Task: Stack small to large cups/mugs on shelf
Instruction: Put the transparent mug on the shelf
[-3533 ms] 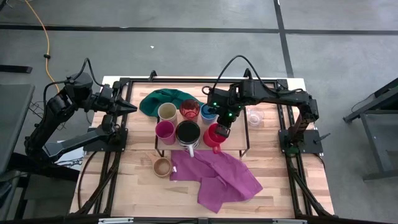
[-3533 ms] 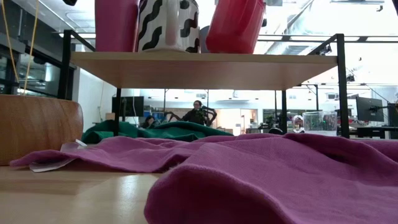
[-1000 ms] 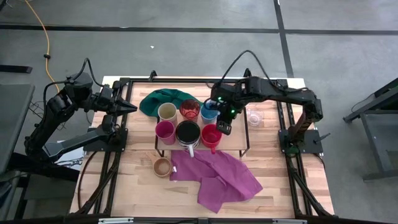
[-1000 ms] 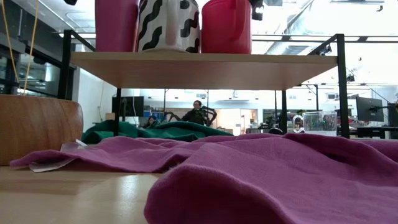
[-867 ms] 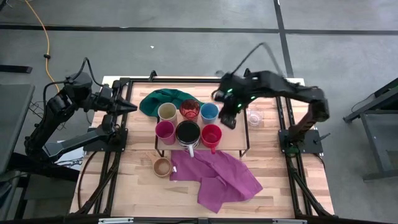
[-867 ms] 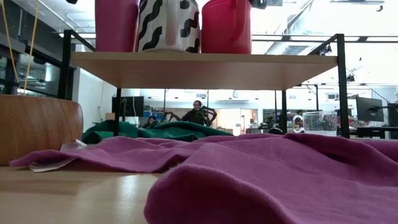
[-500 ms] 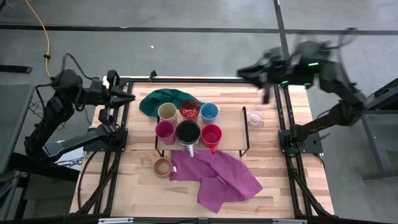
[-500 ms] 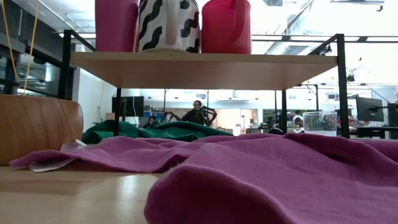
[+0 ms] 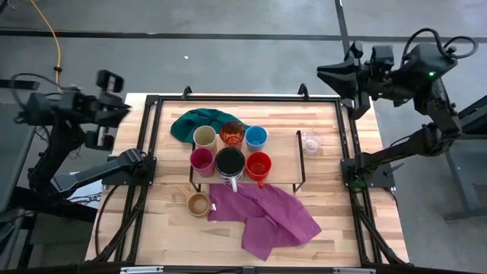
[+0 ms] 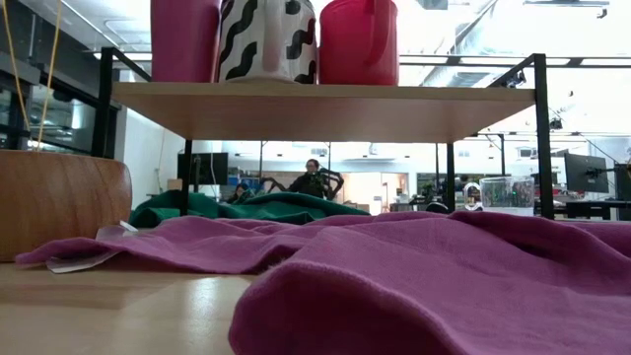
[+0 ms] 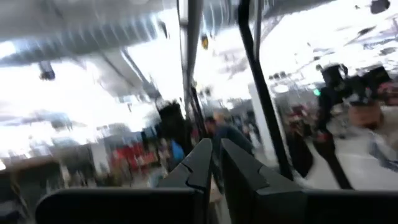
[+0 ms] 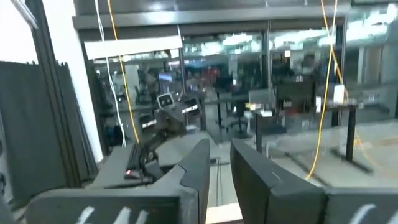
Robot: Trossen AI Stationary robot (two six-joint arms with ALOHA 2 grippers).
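Left gripper (image 9: 114,114), raised at 9 o'clock off the shelf (image 9: 281,173), is nearly clenched, empty. Right gripper (image 9: 323,74), raised at 2 o'clock, stands slightly parted, empty.

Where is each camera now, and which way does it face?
High: overhead, straight down on the table; left gripper and right gripper raised at its sides.
Low: table-top height, level under the shelf into the room; no arm.
Left wrist: aloft, facing the room past its fingers.
Right wrist: same, past its fingers.
Shared: high and low show shelf and purple cloth.
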